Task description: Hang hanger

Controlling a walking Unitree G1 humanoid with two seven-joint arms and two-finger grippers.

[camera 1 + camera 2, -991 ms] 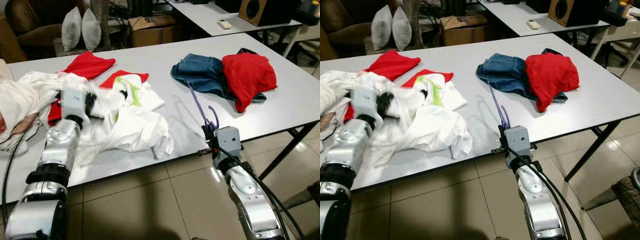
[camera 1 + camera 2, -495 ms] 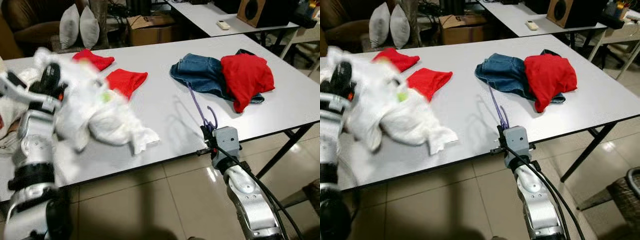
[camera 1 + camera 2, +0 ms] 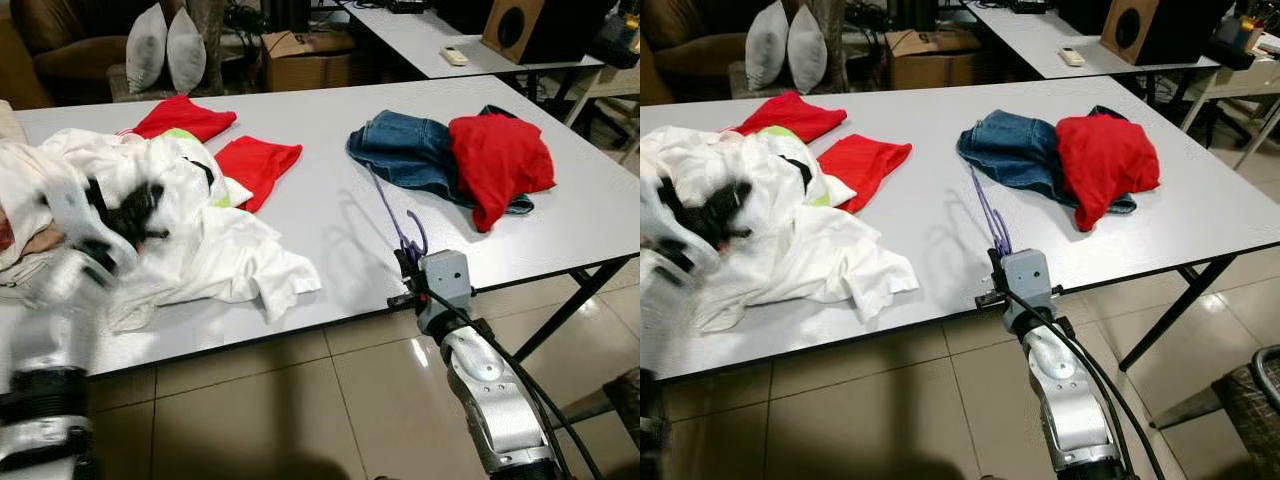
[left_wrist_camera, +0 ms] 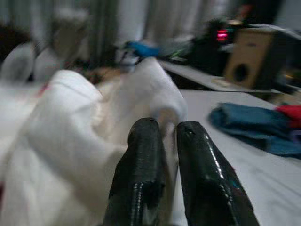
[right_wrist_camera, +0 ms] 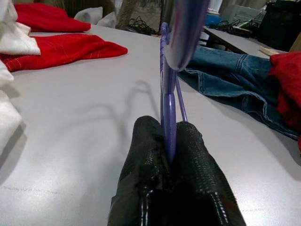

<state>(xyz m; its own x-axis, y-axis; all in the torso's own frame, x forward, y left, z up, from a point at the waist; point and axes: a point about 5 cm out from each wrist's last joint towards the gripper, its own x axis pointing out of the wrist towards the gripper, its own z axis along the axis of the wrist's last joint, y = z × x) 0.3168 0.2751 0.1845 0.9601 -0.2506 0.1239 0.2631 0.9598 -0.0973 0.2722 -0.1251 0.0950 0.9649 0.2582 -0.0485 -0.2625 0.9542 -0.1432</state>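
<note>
At the table's (image 3: 300, 290) near edge, the right gripper (image 5: 170, 155) pinched the purple hanger (image 3: 395, 222); at left, the left gripper (image 4: 162, 141) clamped white clothing (image 3: 230, 260).

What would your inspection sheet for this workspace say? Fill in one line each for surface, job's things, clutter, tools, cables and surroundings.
Surface: grey table, black-edged, on a tiled floor.
Job's things: purple hanger held up off the table, its far end by the jeans; white garment heaped on the robot's left.
Clutter: two red cloths beside the white heap; jeans with a red garment partly on top.
Tools: right tool shut on the hanger at the near table edge; left tool pinching white fabric, blurred in the eye views.
Cables: black cable along the right arm.
Surroundings: two pillows, cardboard box, second table with speaker.
</note>
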